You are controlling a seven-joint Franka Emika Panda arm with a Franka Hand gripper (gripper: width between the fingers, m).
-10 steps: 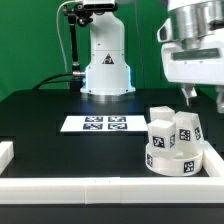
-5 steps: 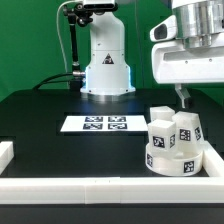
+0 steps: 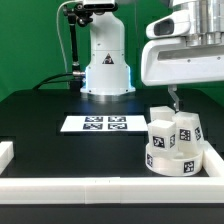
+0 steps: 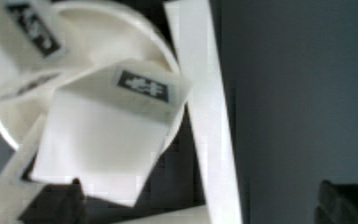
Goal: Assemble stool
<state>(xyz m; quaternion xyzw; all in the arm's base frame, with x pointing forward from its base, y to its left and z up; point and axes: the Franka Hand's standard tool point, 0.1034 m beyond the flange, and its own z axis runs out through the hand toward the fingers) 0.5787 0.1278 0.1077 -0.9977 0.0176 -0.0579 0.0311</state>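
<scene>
- The arm's white wrist housing (image 3: 185,60) has turned since the earlier frames and now fills the upper right of the exterior view, above the stool parts.
- The worktop (image 3: 60,145) is black and mostly bare on the exterior view's left; white rails (image 3: 100,190) border its near edge, with a short one at the left corner.
- The robot base (image 3: 105,65) stands at the back, well apart from the parts.
- The marker board (image 3: 96,124) lies flat in the middle of the worktop, apart from the stool, unchanged from before.
- The seat (image 3: 176,159), a thick round disc, sits at the exterior view's right, just behind the near rail, where it was earlier.
- The three legs (image 3: 174,131) stand upright, packed together on the seat, unmoved.
- In the wrist view one tagged leg (image 4: 114,125) lies over the seat (image 4: 87,35), beside a rail (image 4: 208,110).
- The gripper (image 3: 176,97) hangs just above the legs, not touching them; only one dark finger shows clearly there. In the wrist view, two dark fingertips (image 4: 51,203) stand far apart, spread wide with nothing between them.
</scene>
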